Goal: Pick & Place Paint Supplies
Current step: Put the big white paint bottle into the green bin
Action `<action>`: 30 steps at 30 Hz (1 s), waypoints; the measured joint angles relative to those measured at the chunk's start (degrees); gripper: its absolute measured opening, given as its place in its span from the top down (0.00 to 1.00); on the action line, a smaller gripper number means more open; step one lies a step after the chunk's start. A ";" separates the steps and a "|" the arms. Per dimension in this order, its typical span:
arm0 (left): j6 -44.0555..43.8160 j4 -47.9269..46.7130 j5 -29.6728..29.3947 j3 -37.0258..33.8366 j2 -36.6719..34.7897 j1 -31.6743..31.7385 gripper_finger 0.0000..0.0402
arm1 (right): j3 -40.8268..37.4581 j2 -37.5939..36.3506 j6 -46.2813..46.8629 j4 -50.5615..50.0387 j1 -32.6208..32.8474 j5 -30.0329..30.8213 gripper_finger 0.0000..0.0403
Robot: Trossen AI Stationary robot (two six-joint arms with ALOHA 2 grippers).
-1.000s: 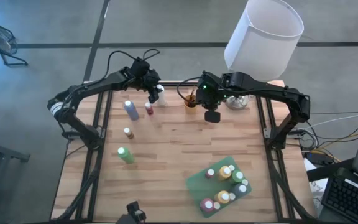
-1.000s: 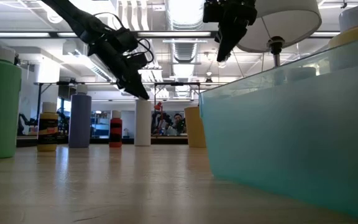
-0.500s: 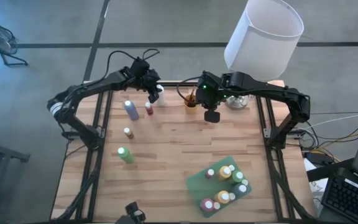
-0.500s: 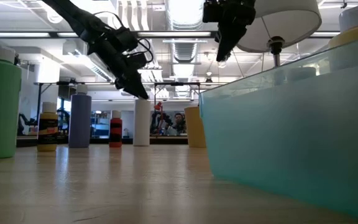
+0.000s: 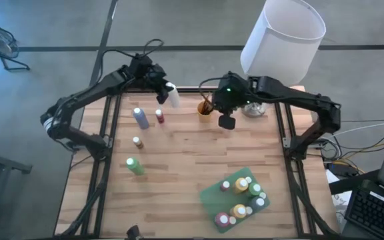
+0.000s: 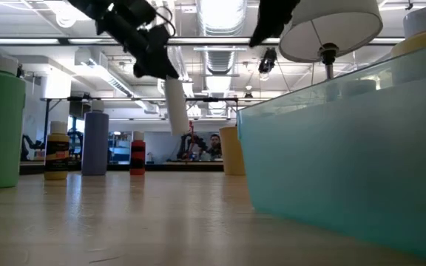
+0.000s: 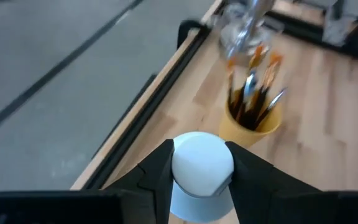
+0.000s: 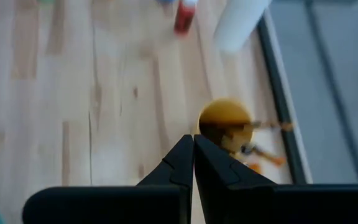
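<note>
My left gripper (image 5: 163, 91) holds a white bottle (image 6: 174, 108), which hangs above the table's far left part. My right gripper (image 5: 227, 123) is shut on nothing and hovers near the far middle, just to the right of a yellow cup (image 5: 205, 107) holding dark-handled brushes (image 7: 253, 93). The cup also shows beside the right fingertips (image 8: 193, 140) in the right wrist view. A lavender bottle (image 5: 141, 118), a red bottle (image 5: 159, 117), a small yellow bottle (image 5: 137, 142) and a green bottle (image 5: 135, 166) stand upright on the table's left half. My left gripper pinches the white bottle's upper end (image 7: 201, 163) between its two fingers, one finger (image 7: 159, 169) on each side of the round top. The fingers slant down from the table's left. The bottle hangs below them, tilted, its lower end (image 6: 177, 127) clear of the table.
A green tray (image 5: 213, 193) with several white-capped bottles lies at the near right; its wall (image 6: 346, 155) fills the right of the low view. A white-shaded lamp (image 5: 283, 39) stands at the far right. Bare wood lies between the left bottles and the tray.
My left gripper has gone up and a little toward the far edge, taking the white bottle with it. The bottle stood upright on the table before; now it is lifted clear and tilted. My right gripper has risen slightly, still shut.
</note>
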 joint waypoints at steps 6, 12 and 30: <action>-2.38 -1.13 0.15 0.48 -3.88 -3.77 0.68 | -7.57 -6.54 0.83 9.63 5.70 9.05 0.98; -3.61 -3.38 -3.94 0.59 -7.25 -9.95 0.68 | -18.79 -13.17 7.94 18.89 8.20 11.70 0.98; -14.52 -7.13 -17.43 4.24 -9.02 -27.11 0.68 | -39.39 -21.74 11.98 41.15 21.55 27.94 0.98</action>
